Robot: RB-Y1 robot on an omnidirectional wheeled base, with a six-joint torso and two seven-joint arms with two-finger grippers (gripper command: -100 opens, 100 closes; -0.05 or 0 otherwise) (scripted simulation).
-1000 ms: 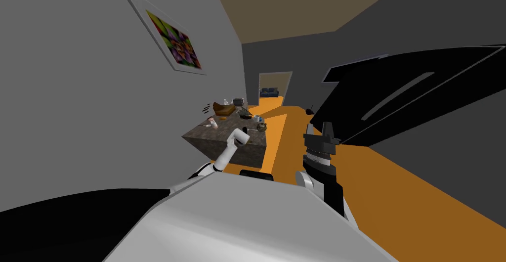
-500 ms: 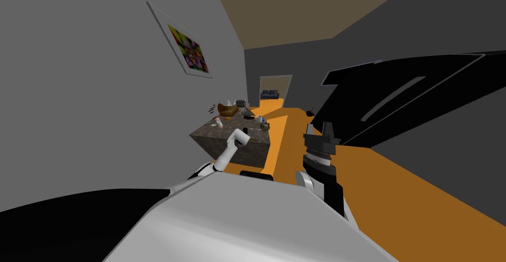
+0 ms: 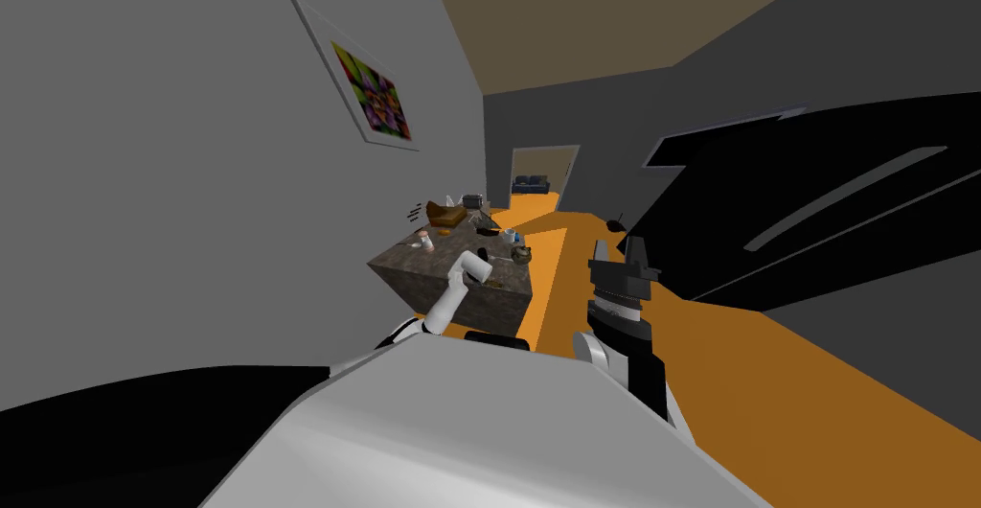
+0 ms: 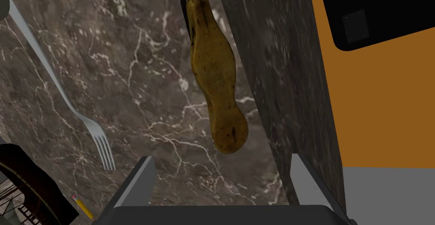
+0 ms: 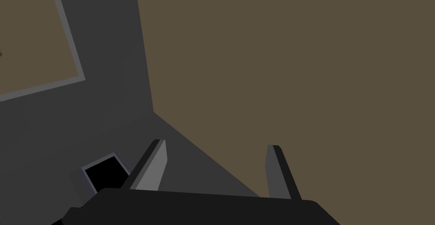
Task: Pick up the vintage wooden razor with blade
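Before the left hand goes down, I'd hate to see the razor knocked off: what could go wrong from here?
The razor lies right along the table edge, so a nudge from the open left hand could tip it onto the orange floor. One finger seems to sit beyond that edge; coming down, it may strike the rim rather than flank the handle. The fork lies apart, so it is likely no trouble.

Dim, flat, even light; the counter (image 3: 493, 306) top reads lighter than its shaded near side, and the walls (image 3: 192, 196) around it splay cornerwards.
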